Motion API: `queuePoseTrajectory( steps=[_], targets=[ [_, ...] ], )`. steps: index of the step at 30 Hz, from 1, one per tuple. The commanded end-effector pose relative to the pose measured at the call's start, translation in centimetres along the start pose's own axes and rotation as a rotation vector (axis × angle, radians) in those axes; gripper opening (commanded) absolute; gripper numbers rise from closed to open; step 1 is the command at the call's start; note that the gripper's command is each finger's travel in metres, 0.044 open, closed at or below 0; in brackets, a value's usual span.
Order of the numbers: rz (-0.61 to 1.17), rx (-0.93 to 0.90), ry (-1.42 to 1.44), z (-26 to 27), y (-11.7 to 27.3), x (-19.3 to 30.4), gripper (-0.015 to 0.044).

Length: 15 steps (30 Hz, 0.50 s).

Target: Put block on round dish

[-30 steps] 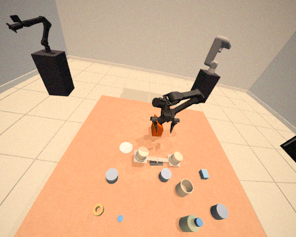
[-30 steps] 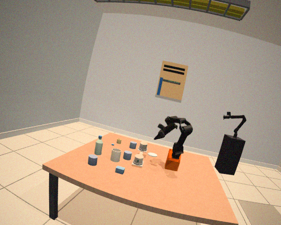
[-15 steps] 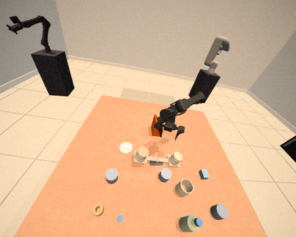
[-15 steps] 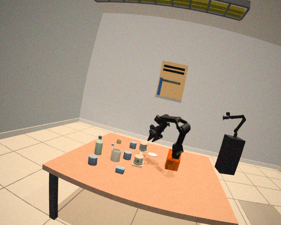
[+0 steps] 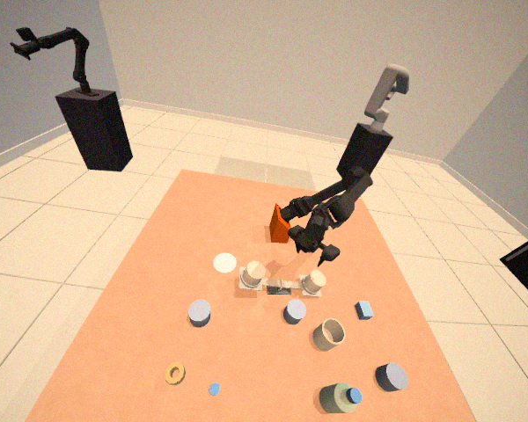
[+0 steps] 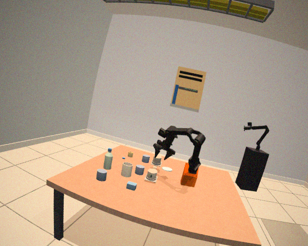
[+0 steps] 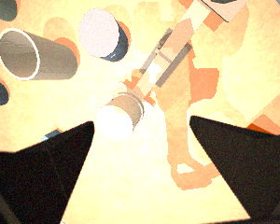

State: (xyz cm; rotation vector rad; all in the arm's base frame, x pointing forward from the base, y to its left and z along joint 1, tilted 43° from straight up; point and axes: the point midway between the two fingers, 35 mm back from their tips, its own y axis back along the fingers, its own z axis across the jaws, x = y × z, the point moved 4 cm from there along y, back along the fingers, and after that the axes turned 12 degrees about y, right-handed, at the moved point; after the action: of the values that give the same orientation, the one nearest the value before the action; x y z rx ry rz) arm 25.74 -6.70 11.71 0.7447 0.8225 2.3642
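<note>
My gripper [image 5: 309,257] [image 6: 160,158] [image 7: 143,122] is open and empty, above the table near the balance. The right cup [image 5: 313,281] [image 6: 152,173] [image 7: 117,120] stands upside down on one end of the balance [image 5: 291,284] [image 7: 177,38]. In the wrist view it lies ahead of the fingertips, nearer the left one, not between them. The left cup [image 5: 254,273] [image 6: 157,160] stands on the other end, which appears a little higher in the top view. The white round dish [image 5: 224,262] [image 6: 167,168] lies beside the left cup, with no cup above it. The block is hidden.
Blue-grey cylinders [image 5: 200,312] [image 5: 295,311] [image 5: 392,376], a beige tumbler [image 5: 328,335] [image 6: 127,169] [image 7: 56,58], a light-blue block [image 5: 364,309] [image 6: 131,185], a green bottle [image 5: 337,398] [image 6: 108,160], a yellow ring [image 5: 168,373] and a blue disc [image 5: 214,389] stand or lie beyond the balance.
</note>
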Motion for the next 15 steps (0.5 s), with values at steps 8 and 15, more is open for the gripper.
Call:
queuePoseTrajectory(
  steps=[8,15],
  targets=[
    [0.072,0.124,-0.364,3.8,-3.3,0.5,0.044],
    [0.082,0.206,-0.577,6.1,-5.4,1.4,0.044]
  ],
)
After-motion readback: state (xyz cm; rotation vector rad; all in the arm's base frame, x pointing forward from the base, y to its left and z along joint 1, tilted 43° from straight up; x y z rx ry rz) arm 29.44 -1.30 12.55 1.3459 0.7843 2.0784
